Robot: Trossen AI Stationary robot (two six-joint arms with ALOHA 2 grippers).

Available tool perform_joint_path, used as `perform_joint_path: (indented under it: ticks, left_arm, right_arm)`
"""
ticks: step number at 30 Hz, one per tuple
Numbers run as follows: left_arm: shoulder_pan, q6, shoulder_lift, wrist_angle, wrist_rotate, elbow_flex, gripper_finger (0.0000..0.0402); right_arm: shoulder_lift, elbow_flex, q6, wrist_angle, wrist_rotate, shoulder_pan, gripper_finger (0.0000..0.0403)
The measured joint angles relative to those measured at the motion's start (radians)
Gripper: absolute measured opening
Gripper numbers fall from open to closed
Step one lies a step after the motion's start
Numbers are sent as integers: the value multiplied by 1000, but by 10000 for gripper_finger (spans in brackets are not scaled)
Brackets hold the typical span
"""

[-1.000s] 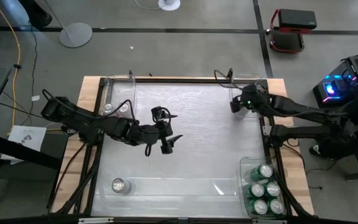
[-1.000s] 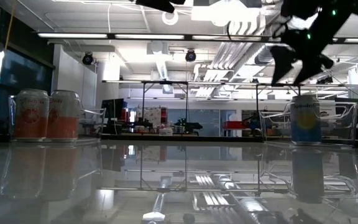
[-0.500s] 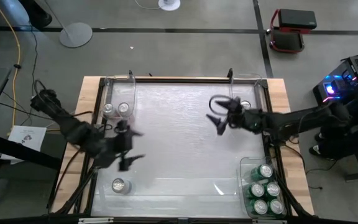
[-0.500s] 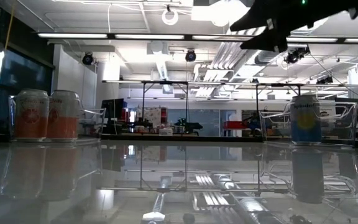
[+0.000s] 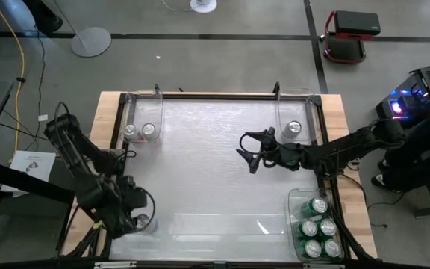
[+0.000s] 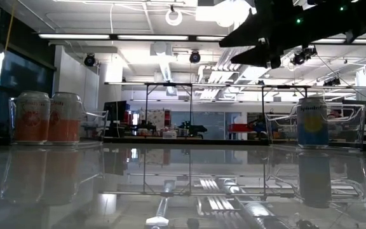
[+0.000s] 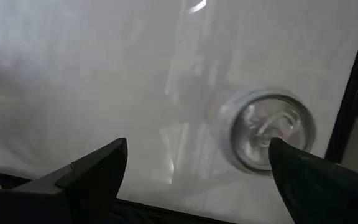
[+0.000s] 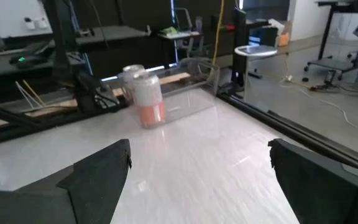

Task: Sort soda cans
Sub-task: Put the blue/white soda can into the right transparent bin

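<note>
A silver-topped soda can (image 5: 142, 222) stands upright near the table's near-left corner. My left gripper (image 5: 131, 214) hangs over it, pointing down and open. In the left wrist view the can's top (image 7: 265, 129) lies close to one finger, untouched. My right gripper (image 5: 248, 154) is open above the table's middle, held level and pointing toward the left edge. It also shows high in the low view (image 6: 254, 46). Two orange cans (image 5: 139, 131) stand in the far-left clear bin. One can (image 5: 293, 128) stands in the far-right bin. Several green cans (image 5: 316, 224) fill the near-right bin.
A long clear bin (image 5: 215, 224) lies along the near edge. Black frame rails (image 5: 118, 149) run along the table's left and right sides. The wide white middle of the table (image 5: 200, 172) holds no cans. The far-left bin's orange cans (image 8: 145, 96) show ahead in the right wrist view.
My left gripper has swung from the table's middle toward the near-left corner, sunk a little and tipped to point down over the lone can. My right gripper has left the far-right bin, gone toward the table's middle and turned level. Both stay open.
</note>
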Motion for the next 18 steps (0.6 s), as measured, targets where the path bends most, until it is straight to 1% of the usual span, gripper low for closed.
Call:
perform_joint_path:
  ticks: [3,7,12,18]
  left_arm:
    - [1,5,32,51,51,0,367]
    - [1,3,42,127,57,0,367]
    - [1,0,60,128,35,0,367]
    - [14,51,113,150,65,2,367]
  right_arm:
    - [-1,1,-17,22,-4,0,373]
    - [-2,1,-31,35,-7,0,373]
    - [-2,1,-31,34,-7,2,373]
    - [-2,2,-32,33,-8,5,373]
